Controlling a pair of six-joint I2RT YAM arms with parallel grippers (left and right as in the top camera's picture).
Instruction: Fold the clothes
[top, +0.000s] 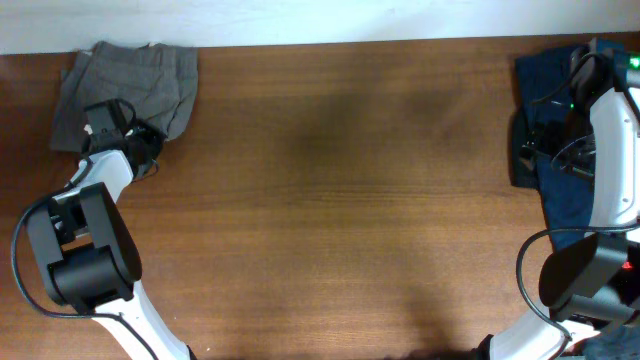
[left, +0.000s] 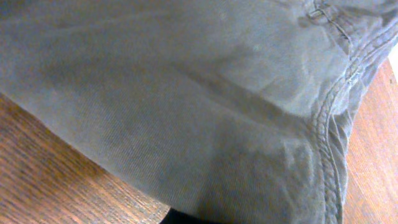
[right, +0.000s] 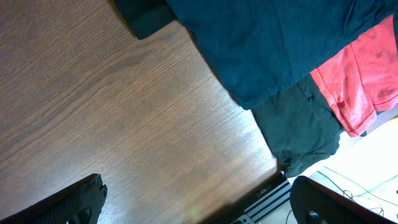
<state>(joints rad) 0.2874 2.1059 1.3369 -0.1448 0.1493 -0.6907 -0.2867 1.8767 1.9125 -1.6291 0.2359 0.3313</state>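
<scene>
The grey-khaki shorts (top: 130, 75) lie folded at the table's far left corner. In the left wrist view their cloth (left: 199, 93) fills the frame, with a stitched seam (left: 323, 124) on the right. My left gripper (top: 143, 138) is at the shorts' near edge, and it is shut. A navy-blue garment (top: 552, 190) lies at the far right, and also shows in the right wrist view (right: 267, 43). My right gripper (right: 199, 205) is open and empty above bare wood beside it, and it shows in the overhead view (top: 530, 140).
A red garment (right: 367, 81) and a dark garment (right: 305, 137) hang past the table's right edge (right: 267, 186). The brown wooden table (top: 340, 200) spans the view. Both arm bases stand at the near corners.
</scene>
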